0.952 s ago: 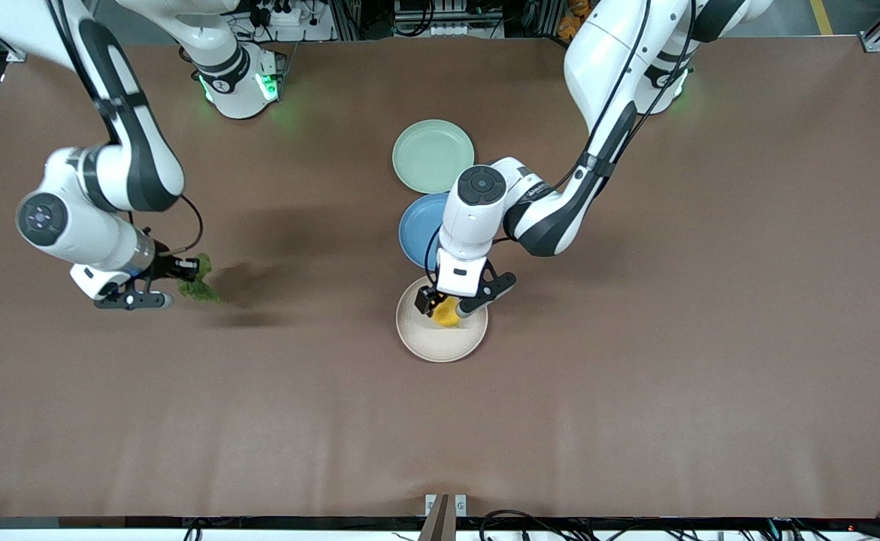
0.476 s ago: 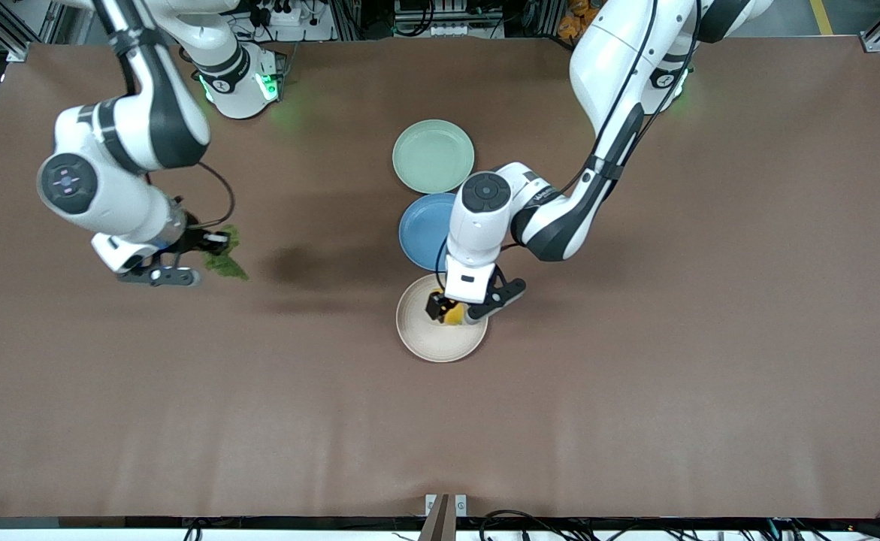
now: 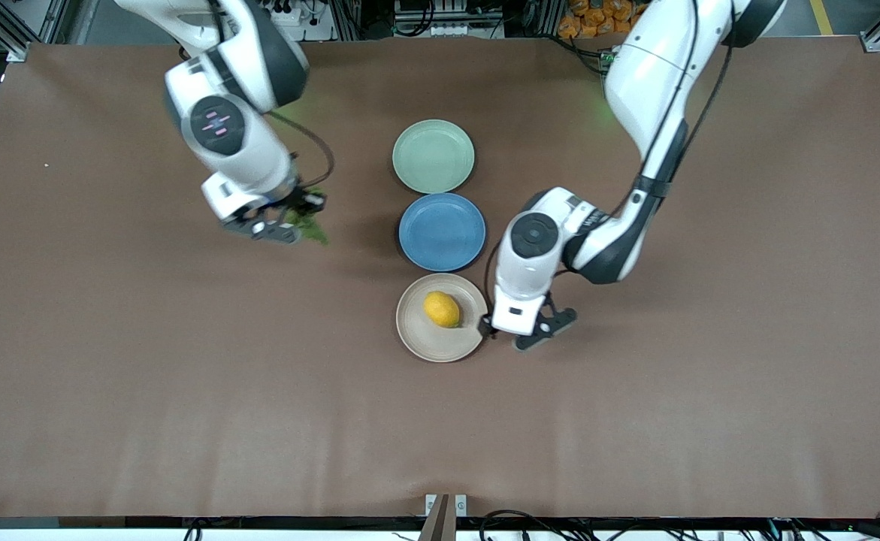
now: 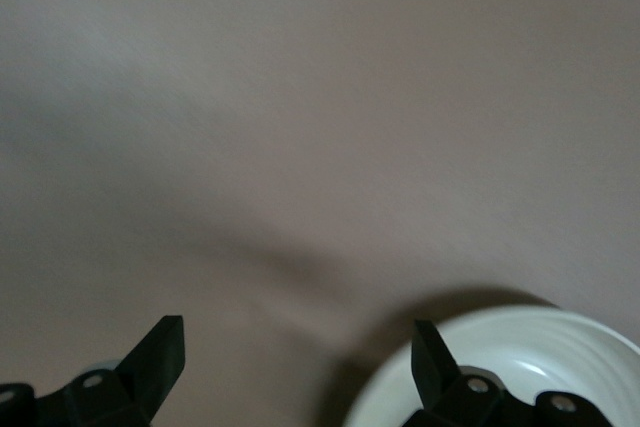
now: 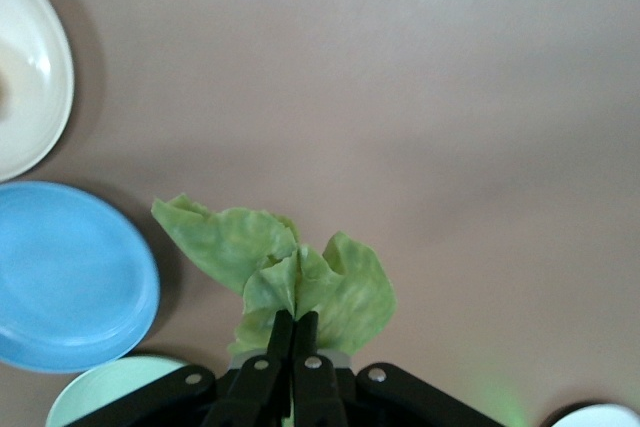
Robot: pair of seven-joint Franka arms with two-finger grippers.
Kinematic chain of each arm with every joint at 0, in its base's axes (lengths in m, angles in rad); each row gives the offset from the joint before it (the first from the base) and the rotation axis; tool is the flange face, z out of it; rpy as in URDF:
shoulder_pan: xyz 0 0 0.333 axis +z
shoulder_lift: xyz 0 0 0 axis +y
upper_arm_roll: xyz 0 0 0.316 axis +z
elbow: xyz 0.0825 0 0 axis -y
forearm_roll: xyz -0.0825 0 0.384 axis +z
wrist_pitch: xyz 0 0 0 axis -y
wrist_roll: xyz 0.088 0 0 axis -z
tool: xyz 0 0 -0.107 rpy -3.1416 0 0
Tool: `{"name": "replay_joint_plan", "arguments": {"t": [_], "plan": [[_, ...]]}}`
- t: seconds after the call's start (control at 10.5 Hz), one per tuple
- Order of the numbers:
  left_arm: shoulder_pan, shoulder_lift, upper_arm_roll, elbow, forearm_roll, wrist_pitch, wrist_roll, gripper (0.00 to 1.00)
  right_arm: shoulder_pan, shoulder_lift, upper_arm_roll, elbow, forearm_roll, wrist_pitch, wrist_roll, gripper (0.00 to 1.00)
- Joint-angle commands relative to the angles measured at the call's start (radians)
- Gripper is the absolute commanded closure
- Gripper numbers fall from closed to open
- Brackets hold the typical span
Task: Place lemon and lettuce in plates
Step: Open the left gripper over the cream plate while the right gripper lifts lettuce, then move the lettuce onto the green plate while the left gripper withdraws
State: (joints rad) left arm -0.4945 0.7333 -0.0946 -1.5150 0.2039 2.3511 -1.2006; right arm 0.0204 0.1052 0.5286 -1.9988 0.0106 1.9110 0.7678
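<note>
jaws of the right gripper (image 5: 293, 332) pinched shut on the lettuce (image 5: 290, 277), carried over bare counter (image 3: 184, 391) toward the right arm's end from the blue plate (image 3: 442, 231). jaws of the left gripper (image 3: 518, 336) spread wide, holding nothing, just beside the beige plate (image 3: 424, 342) at its rim toward the left arm's end. lemon (image 3: 442, 309) lies in the beige plate. mint plate (image 3: 433, 155) sits farthest from the front camera, blue plate between the two.
</note>
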Motion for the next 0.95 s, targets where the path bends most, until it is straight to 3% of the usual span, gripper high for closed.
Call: {"name": "replay_joint_plan", "arguments": {"t": [0.0, 0.29, 0.76, 0.86], "plan": [[0.12, -0.125, -0.023, -0.14, 0.002, -0.044, 0.184, 0.0, 0.039, 0.025, 0.073, 0.002, 0.005, 0.002, 0.166, 1.0], [0.241, -0.206, -0.07, -0.255, -0.001, -0.046, 0.335, 0.0, 0.16, 0.056, 0.071, 0.0, 0.003, 0.035, 0.315, 1.0], [0.332, -0.259, -0.07, -0.283, 0.0, -0.147, 0.573, 0.0, 0.334, 0.134, 0.093, -0.005, 0.002, 0.158, 0.568, 1.0], [0.361, -0.303, -0.07, -0.324, -0.003, -0.147, 0.648, 0.0, 0.366, 0.158, 0.093, -0.005, -0.01, 0.167, 0.611, 1.0]]}}
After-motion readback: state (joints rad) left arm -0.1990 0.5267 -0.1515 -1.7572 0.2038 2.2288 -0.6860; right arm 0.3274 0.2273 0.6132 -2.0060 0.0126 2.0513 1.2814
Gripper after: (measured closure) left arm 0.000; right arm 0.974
